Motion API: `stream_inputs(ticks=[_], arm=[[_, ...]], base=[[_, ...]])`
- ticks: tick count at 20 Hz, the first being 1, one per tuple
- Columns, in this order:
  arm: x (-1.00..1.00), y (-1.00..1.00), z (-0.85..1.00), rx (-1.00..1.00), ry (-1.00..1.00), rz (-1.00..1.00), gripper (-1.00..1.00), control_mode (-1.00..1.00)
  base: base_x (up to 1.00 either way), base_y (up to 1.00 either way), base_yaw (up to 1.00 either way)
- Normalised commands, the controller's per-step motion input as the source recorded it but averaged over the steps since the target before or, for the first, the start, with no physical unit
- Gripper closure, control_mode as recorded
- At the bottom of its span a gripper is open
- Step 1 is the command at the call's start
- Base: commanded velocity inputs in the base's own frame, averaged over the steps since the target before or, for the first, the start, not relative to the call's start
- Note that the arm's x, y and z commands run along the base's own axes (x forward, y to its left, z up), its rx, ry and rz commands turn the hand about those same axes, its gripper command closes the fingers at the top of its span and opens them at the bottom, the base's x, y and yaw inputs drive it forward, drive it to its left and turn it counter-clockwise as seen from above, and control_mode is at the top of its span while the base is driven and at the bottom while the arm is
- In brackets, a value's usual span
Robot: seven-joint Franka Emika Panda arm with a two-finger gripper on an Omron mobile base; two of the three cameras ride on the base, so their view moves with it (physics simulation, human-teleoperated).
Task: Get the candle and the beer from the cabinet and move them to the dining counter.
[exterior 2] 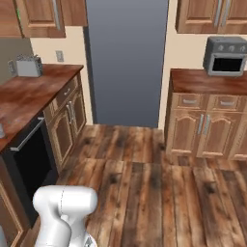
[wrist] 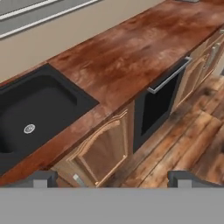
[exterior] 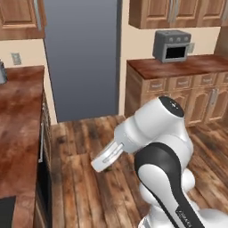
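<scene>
The two-finger gripper (wrist: 112,178) hangs with its jaws spread wide and nothing between them, its dark tips (wrist: 39,178) aimed down at a reddish-brown wood-grain counter (wrist: 131,57). Beyond the jaws and toward their left lies a black recessed sink (wrist: 35,109); straight ahead of them sits a black appliance front with a silver bar handle (wrist: 168,76), and just below the jaws are the raised-panel lower cupboard doors (wrist: 103,151). Neither the candle nor the beer can be seen between the jaws, near them, or on any surface in reach, so where they stand cannot be told; presumably they are inside a shut cupboard. Medium-brown wall cabinets with vertical silver handles (exterior: 178,12) hang well above and far from the jaws, their doors closed, over a counter carrying a grey toaster oven (exterior: 171,45). By this showing the job seems barely begun: opening the cabinet, both pickups and both deliveries all appear left to do.
</scene>
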Motion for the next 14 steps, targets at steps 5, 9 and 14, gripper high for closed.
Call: stream_inputs(ticks=[5,9,14], arm=[[0.00,0.00,0.00,0.00,0.00,0.00,-1.00,1.00],[0.00,0.00,0.00,0.00,0.00,0.00,-1.00,1.00],[0.00,0.00,0.00,0.00,0.00,0.00,-1.00,1.00]], base=[[0.93,-0.18,0.40],[1.00,-0.48,0.34],[0.98,-0.51,0.35]])
